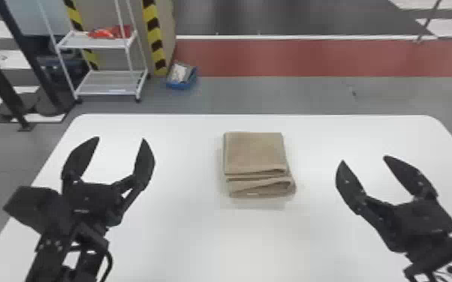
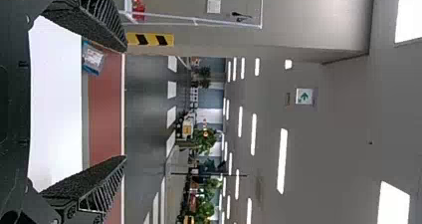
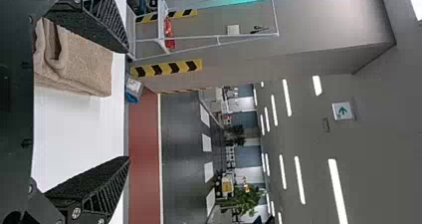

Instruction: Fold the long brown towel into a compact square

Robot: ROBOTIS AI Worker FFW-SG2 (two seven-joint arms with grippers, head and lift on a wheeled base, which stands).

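Note:
The brown towel (image 1: 255,153) lies folded into a thick, layered stack near the middle of the white table, with a looped fold along its near side. Left of it, my left gripper (image 1: 121,138) stands open with nothing between its fingers. My right gripper (image 1: 364,159), also open and holding nothing, is off to the towel's right. The left wrist view has the left gripper (image 2: 124,104) spread wide. In the right wrist view, the towel (image 3: 82,62) lies beyond one finger of the open right gripper (image 3: 128,104).
The white table (image 1: 184,232) has rounded far corners. Past its far edge stand a white wire shelf (image 1: 110,80) and a blue bin (image 1: 181,77) on the floor, beside a striped post (image 1: 154,37).

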